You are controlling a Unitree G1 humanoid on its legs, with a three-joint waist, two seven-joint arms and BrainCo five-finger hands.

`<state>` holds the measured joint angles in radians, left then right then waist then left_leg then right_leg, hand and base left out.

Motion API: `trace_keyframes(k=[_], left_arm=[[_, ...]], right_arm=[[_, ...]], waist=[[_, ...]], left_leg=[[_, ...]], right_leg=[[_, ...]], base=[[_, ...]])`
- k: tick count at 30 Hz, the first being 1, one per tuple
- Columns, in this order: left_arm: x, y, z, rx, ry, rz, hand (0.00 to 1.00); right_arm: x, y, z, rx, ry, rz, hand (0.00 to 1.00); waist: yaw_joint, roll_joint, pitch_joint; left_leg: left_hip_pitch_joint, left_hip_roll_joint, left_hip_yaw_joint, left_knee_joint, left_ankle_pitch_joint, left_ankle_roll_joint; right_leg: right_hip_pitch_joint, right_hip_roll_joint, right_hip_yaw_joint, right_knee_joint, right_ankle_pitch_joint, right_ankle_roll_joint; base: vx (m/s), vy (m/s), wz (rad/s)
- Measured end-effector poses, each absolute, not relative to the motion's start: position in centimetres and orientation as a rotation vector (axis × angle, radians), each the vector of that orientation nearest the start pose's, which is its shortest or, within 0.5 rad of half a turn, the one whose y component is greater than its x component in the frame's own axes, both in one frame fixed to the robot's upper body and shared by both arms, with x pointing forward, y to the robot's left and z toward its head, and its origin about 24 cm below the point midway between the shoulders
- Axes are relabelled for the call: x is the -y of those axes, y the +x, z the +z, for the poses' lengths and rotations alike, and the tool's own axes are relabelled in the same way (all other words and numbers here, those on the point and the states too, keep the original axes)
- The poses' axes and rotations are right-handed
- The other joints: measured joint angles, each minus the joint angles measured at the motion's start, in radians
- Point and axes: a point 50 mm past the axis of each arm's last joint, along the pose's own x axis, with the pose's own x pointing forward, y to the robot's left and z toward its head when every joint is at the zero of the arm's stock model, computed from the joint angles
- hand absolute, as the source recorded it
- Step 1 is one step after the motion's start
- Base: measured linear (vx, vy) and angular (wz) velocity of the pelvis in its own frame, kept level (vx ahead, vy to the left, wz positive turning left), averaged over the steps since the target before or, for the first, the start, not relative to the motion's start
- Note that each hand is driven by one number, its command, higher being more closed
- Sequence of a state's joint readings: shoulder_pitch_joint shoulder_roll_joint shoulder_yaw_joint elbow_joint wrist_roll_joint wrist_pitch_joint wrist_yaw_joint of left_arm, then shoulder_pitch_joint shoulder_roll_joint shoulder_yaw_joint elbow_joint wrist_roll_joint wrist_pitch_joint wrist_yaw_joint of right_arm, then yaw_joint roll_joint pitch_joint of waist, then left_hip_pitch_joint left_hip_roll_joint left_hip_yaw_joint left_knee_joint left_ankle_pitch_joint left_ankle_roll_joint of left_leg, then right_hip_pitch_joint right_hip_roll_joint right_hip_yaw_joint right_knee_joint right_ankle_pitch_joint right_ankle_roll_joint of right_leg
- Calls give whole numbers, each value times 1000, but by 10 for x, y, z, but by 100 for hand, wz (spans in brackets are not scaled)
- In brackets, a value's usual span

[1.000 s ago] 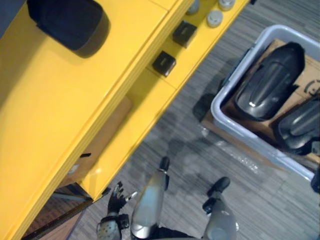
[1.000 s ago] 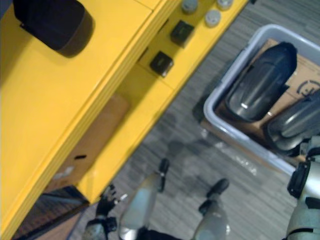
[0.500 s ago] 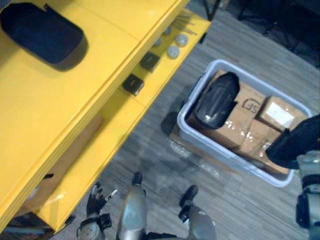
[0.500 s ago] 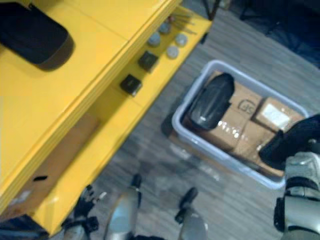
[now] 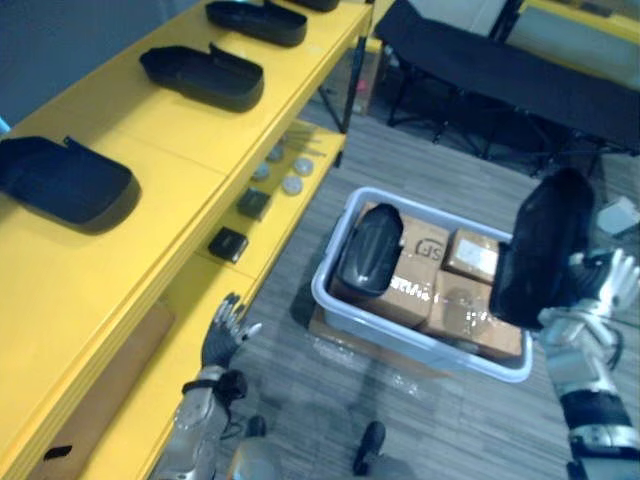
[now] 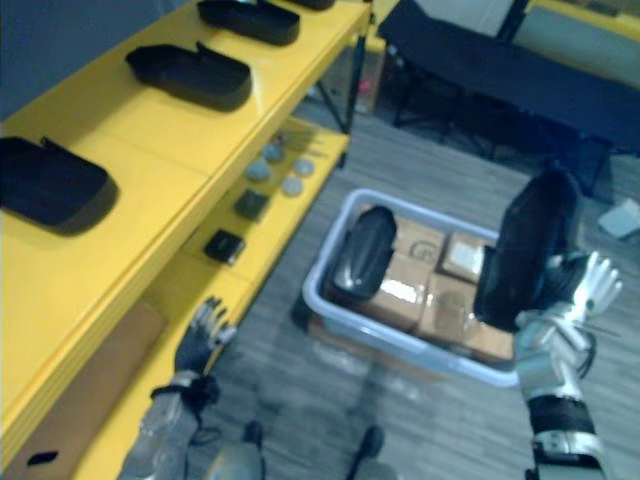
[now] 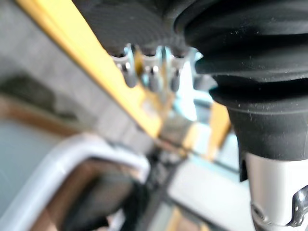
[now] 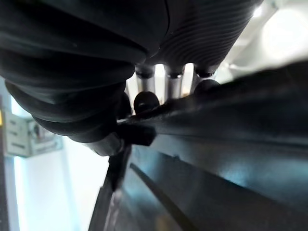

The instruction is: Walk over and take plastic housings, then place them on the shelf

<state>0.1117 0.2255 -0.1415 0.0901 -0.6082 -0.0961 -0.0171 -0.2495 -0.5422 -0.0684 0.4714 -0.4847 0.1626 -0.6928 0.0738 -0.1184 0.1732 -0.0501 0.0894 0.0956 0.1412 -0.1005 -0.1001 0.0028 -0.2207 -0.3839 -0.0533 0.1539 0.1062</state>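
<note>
Fingers (image 8: 173,77) and thumb of the right hand (image 5: 595,288) pinch a black plastic housing (image 5: 540,250), upright over the grey bin's (image 5: 420,348) right end. A second housing (image 5: 368,250) lies on cardboard boxes (image 5: 470,255) inside the bin. The left hand (image 5: 222,338) has its fingers spread loose, just off the yellow shelf's (image 5: 150,170) lower front edge. Shelf-top housings (image 5: 65,180) (image 5: 203,77) (image 5: 255,20) sit in a row up there.

One glossy black plastic housing (image 5: 540,245) stands almost upright in the air, pinched by the right hand (image 5: 603,283). A second housing (image 5: 368,248) lies dome-up on cardboard boxes (image 5: 470,255) in the grey bin (image 5: 420,347). On the yellow shelf (image 5: 160,150), well apart, lie a near housing (image 5: 70,180), two middle housings (image 5: 205,75) and a far housing (image 5: 258,20).
</note>
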Motion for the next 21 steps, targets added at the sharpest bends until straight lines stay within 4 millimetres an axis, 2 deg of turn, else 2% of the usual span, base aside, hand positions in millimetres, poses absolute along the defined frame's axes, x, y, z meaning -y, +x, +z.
trace_keyframes(k=[4,7,9,11,14,18,21], left_arm=[[-163,228,-2,-238,-497,-108,0],[-147,227,-19,-406,-562,-194,0],[-132,220,-40,-565,-548,-257,0],[-121,217,-51,-659,-531,-307,0],[-104,220,-62,-760,-546,-346,0],[-93,230,-59,-776,-521,-367,0],[-85,253,-47,-751,-510,-371,0]], right_arm=[[312,277,73,11,-1097,-790,100],[307,280,76,46,-1110,-764,100],[294,287,76,81,-1131,-681,100],[284,293,77,108,-1132,-625,100],[275,296,75,129,-1141,-564,100],[262,305,80,170,-1140,-535,100],[257,323,104,245,-1118,-564,100]], waist=[[-4,2,-15],[-7,9,-39],[-19,12,-63],[-33,16,-66],[-36,16,-66],[-57,18,-66],[-60,19,-41]], left_leg=[[16,2,8,1,0,0],[18,2,11,3,-1,0],[19,2,21,7,0,0],[18,0,25,7,1,-1],[14,0,30,7,3,-2],[-7,2,34,10,7,-2],[-67,5,36,42,9,-2]], right_leg=[[11,1,4,0,0,1],[14,1,5,-3,1,3],[15,1,12,-20,11,14],[12,2,21,-26,19,9],[-1,2,32,-27,25,2],[-21,2,34,-26,26,-3],[-69,4,38,-26,39,-16]], base=[[-50,-2,-6],[-67,-1,-3],[-44,-6,-12],[-48,2,-11],[-56,1,-12],[-62,-7,-3],[-80,-8,-2]])
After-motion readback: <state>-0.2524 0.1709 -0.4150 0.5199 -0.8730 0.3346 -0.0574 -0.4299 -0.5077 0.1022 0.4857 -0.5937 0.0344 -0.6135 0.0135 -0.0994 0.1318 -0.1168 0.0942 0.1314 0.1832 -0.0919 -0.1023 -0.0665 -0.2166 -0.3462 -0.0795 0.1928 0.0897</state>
